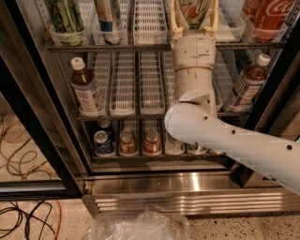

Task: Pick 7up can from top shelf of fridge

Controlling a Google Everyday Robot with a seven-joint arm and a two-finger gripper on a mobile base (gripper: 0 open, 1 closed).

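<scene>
The 7up can [194, 9], pale with green lettering, stands in a lane of the top shelf [108, 47] of the fridge [178, 187], at the top centre of the camera view. My gripper [194, 21] reaches up from below, with one cream finger against each side of the can. It is shut on the can, which still stands on the shelf. The can's top is cut off by the frame. My white arm [197, 84] hides the middle lanes behind it.
A red Coca-Cola can [272, 16] stands right of the 7up can. A dark green can [65, 16] and a blue-and-white can [108, 16] stand at the left. Bottles [86, 89] [248, 84] are on the middle rack and small cans [127, 142] on the bottom. The black door frame [37, 136], floor cables [23, 220] and a plastic bag [140, 225] are below.
</scene>
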